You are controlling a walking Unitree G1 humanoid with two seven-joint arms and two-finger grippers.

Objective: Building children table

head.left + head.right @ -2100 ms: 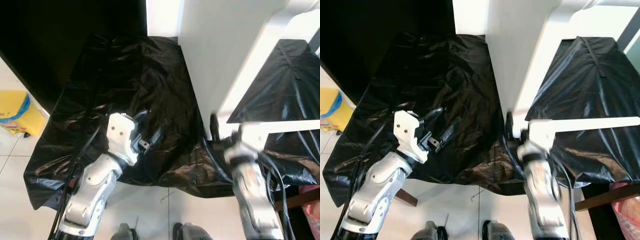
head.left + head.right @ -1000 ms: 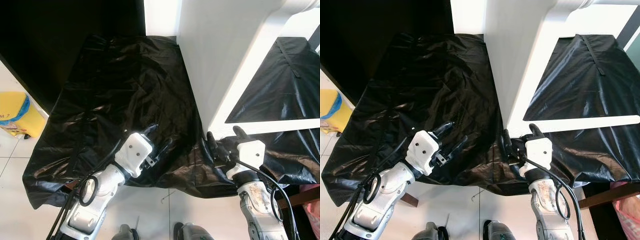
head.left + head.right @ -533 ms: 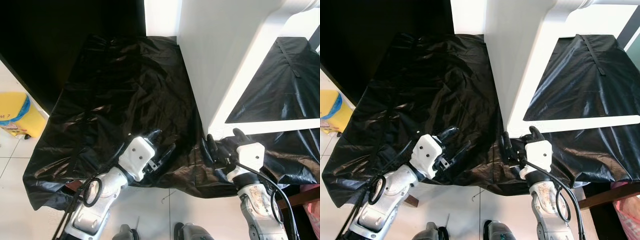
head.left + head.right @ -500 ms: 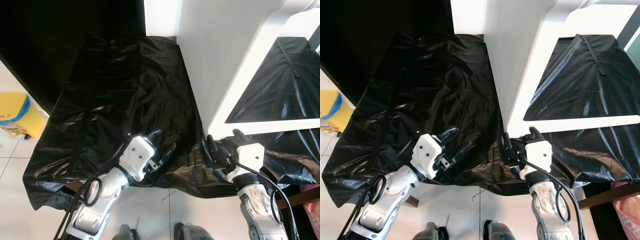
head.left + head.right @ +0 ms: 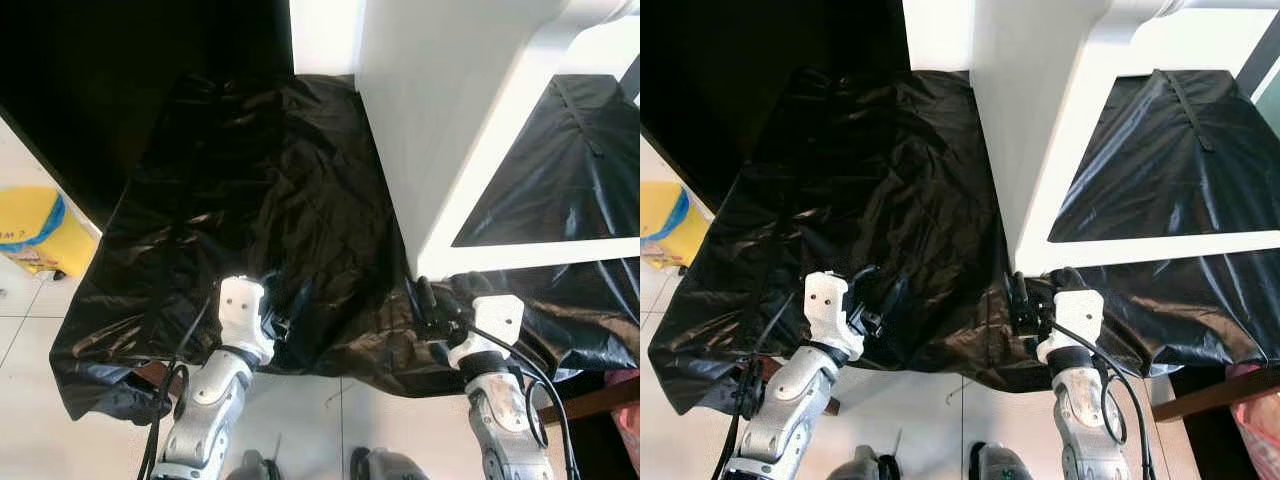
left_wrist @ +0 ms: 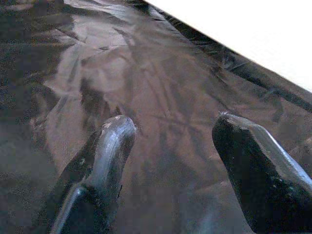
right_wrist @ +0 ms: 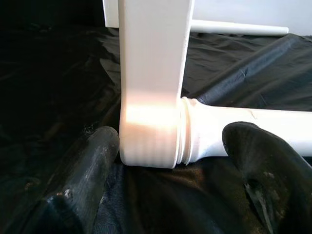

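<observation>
Jaws of the right gripper point(image 7: 168, 146) spread wide, white table frame point(image 7: 153, 83) corner between them; left gripper point(image 6: 170, 131) jaws spread over black sheet point(image 6: 146, 73).

one white table frame point(image 5: 450, 120), one black plastic sheet point(image 5: 260, 190), one yellow bin point(image 5: 35, 225), and two grippers: left gripper point(image 5: 285, 305), right gripper point(image 5: 440, 300).

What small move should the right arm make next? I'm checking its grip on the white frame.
Probably ease the right tool forward and close it. Its fingers stand open either side of the white frame's corner, which lies on the black sheet, not yet gripped.
</observation>
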